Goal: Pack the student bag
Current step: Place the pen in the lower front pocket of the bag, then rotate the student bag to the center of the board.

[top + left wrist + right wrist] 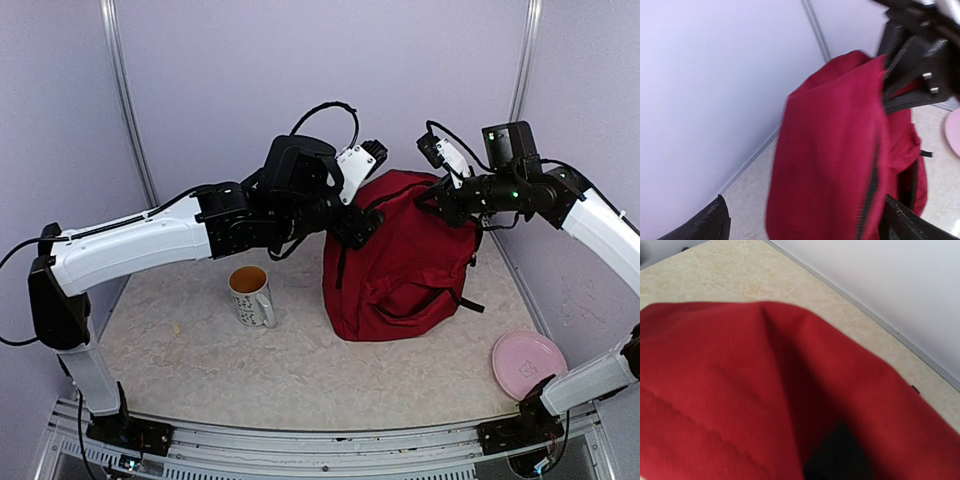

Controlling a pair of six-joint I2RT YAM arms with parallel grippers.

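bag: red bag [405, 270] stands upright on table [300, 375], right of centre, toward the back wall; a black strap hangs down its front-left.
bag top: drawn up to a peak on the right side; fabric slack and folded on the left.
left gripper: left gripper [358, 226] sits at the bag's upper left edge, released. In its wrist view the fingers [707, 226] stand wide apart at the two bottom corners, with the bag beyond them and nothing pinched.
right gripper: right gripper [447, 203] at the bag's top right corner, clenched on the fabric rim. The left wrist view shows it black against the bag's top edge, holding that edge up.
right wrist view: almost all red fabric, blurred; a dark patch at the bottom edge is probably a fingertip, can't be sure.
mug: white patterned mug [250, 296] left of the bag and apart from it, upright, handle to the right, brownish inside.
plate: pink plate [527, 364] flat on the table near the right front corner, apart from the bag.
arms: both reach in over the table to the bag's top, one on each side.
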